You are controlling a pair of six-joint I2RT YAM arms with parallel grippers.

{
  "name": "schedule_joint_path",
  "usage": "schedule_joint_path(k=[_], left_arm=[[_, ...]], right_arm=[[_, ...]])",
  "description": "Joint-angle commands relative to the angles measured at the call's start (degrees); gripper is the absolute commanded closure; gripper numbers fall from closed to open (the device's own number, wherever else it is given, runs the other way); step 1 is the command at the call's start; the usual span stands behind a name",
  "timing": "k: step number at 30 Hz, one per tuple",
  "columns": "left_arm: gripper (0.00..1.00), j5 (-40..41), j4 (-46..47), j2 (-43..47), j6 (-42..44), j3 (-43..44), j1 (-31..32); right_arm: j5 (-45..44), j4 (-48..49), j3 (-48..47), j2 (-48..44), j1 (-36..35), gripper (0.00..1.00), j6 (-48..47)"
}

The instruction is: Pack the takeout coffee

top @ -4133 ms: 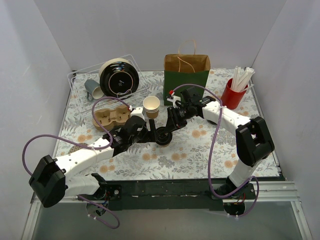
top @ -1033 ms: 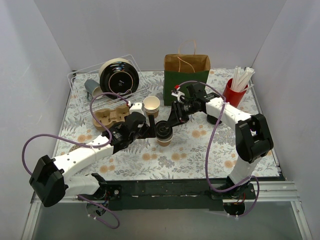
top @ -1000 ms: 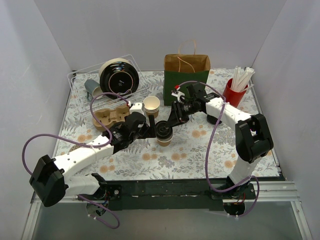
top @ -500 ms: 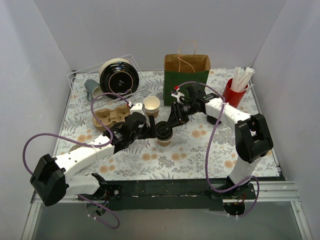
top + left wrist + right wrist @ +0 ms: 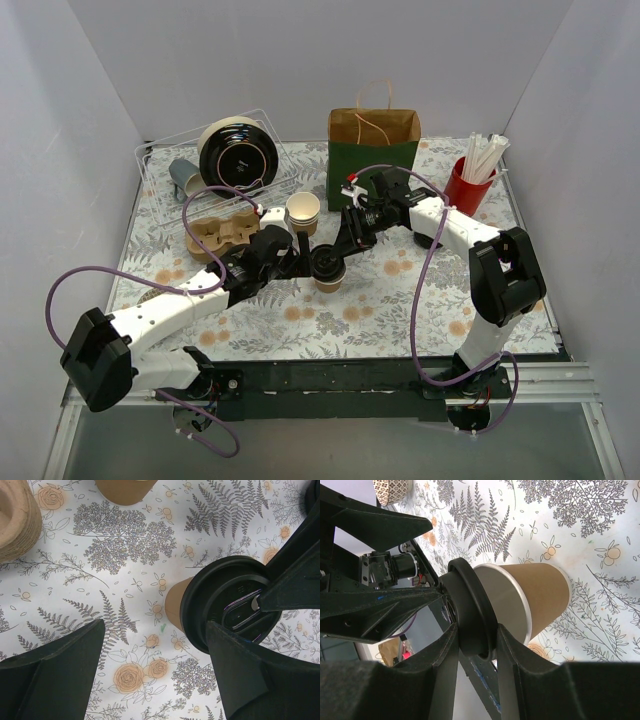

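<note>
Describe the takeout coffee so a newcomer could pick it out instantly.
Start at the green-and-brown paper bag at the back of the floral table. In front of it, slightly left, stands the takeout coffee, a short tan paper cup. Unlike the cups behind it, it has a black lid just above it, pinched by the right gripper.

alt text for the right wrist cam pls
The right gripper pinches the black lid rim of the takeout coffee, a tan paper cup, with a floral tablecloth behind it. The view is turned, so the cup appears sideways.
</note>
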State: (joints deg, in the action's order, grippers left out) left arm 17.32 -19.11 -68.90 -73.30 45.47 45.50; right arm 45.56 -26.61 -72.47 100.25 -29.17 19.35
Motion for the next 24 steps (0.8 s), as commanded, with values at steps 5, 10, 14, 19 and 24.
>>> schedule_joint_path(k=[5,10,14,19,24], left_arm=[[0.19,1.8,-1.2,-1.1,0.9,-0.3,-0.2],[0.19,1.6,-0.9,-1.2,0.8,-0.4,-0.2],[0.19,1.2,-0.9,-1.3,0.9,-0.2,-0.2],[0.19,1.4,-1.2,-0.3,1.0,0.1,-0.2],[0.18,1.8,-2.5,1.0,1.0,1.3,-0.2]], right_arm=[[3.3,-0.1,-1.4,-0.1,-0.5,0.84,0.5],[3.1,-0.4,-1.4,-0.1,-0.5,0.82,0.4],[3.1,-0.6,-1.8,-0.1,-0.5,0.84,0.4],[3.7,-1.3,-3.2,-0.1,-0.5,0.87,-0.1],[4.4,-1.4,-4.1,-0.8,-0.5,0.87,0.6]])
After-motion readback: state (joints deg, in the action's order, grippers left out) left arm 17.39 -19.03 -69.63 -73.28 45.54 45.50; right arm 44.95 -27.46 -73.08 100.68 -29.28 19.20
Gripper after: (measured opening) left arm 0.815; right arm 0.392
